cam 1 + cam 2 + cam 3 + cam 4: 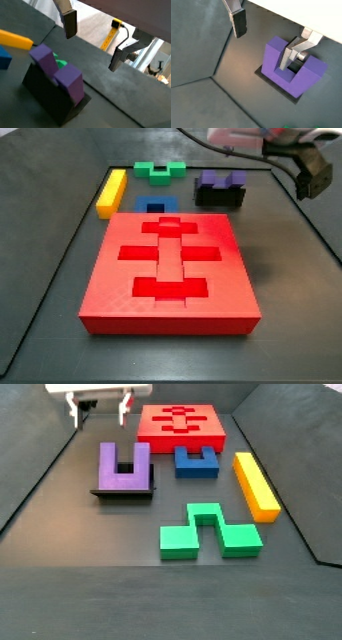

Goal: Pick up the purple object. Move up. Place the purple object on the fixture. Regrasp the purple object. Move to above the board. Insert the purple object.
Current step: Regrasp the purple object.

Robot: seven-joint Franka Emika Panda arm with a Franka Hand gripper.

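Pincer (102,406) hung wide and empty above the dark table (80,594), lifted off to one side of the purple object (124,468), its silver fingers (69,22) clear of everything in both wrist views. Seated on the black fixture (221,197), the purple object stood with its prongs up in a side view, notch open toward the pincer. Judged from this, the placing looked done and the regrasp was next.

Risk lay in that regrasp: a finger coming down on a prong top rather than beside it could tip the block out of the fixture, and an off-centre hold would probably carry a skew to the red board (171,268), where the cross-shaped recesses leave little slack.

Room was tight on one flank, with the blue block (197,460) near the fixture and the green block (207,531) and yellow bar (254,484) beyond. Bare table lay open on the fixture's other side, up to the raised wall.
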